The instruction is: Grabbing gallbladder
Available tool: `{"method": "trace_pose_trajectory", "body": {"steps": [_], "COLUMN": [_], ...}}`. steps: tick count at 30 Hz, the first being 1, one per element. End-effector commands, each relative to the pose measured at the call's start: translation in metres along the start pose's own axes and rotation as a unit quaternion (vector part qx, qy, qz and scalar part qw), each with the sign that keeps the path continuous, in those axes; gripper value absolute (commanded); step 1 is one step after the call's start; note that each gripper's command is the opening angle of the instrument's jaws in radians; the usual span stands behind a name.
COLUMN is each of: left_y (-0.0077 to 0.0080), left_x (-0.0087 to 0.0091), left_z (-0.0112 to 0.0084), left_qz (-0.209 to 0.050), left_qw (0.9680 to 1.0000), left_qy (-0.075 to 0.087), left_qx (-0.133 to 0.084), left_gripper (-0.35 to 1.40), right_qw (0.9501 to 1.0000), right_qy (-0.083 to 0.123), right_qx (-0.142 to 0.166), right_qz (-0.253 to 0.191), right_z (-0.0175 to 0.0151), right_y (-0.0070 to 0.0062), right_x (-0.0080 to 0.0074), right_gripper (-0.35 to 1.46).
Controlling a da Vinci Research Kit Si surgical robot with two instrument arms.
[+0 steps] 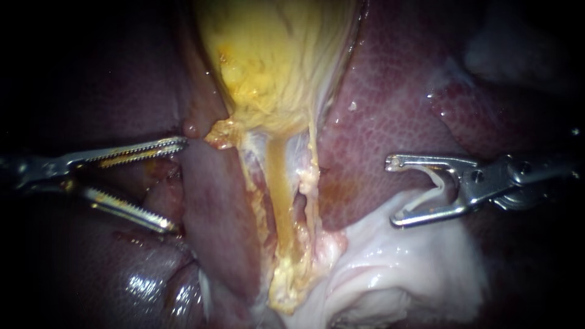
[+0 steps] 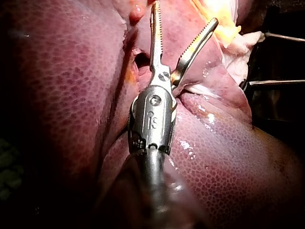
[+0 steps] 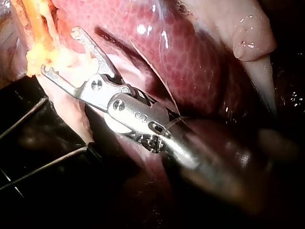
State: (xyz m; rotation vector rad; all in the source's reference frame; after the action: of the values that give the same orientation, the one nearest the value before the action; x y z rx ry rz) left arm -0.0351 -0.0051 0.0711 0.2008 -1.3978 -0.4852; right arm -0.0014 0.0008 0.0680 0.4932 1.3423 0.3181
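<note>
Currently serrated steel left instrument jaws agape, empty, beside dark-red liver fold; hooked right instrument also agape, holding a pale clip. Risk: closing short likely nips liver fold, not yellow bulbous gallbladder.

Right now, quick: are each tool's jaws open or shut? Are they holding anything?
Left instrument: jaws open, holding nothing.
Right instrument: jaws open, holding a pale clip.

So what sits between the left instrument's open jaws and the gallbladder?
In the endoscope view, a ridge of liver separates the left instrument from the gallbladder; its jaws hold nothing.
</note>
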Motion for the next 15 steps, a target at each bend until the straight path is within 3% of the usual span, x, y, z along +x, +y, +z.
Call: {"method": "trace_pose_trajectory", "body": {"steps": [1,5,12,15], "left_y": [0.0000,0.0004,0.0015,0.0019], "left_x": [0.0000,-0.0002,-0.0004,-0.0006], "left_z": [0.0000,0.0002,0.0017,0.0026], "left_qz": [0.000,0.002,-0.057,-0.066], "left_qw": [1.0000,1.0000,0.9979,0.9971], "left_qy": [0.000,-0.003,-0.008,-0.011], "left_qx": [0.000,-0.001,-0.030,-0.034], "left_gripper": [0.84,0.83,0.74,0.73], "right_qw": [1.0000,1.0000,1.0000,1.0000], "right_qy": [0.000,0.000,0.000,0.000], "right_qx": [0.000,0.000,0.000,0.000], "right_qz": [0.000,0.000,0.000,0.000], "right_z": [0.0000,0.0001,0.0001,0.0001], "right_y": [0.0000,0.0000,0.0000,0.0000], "right_x": [0.0000,0.0000,0.0000,0.0000], "right_gripper": [0.60,0.60,0.60,0.60]}}
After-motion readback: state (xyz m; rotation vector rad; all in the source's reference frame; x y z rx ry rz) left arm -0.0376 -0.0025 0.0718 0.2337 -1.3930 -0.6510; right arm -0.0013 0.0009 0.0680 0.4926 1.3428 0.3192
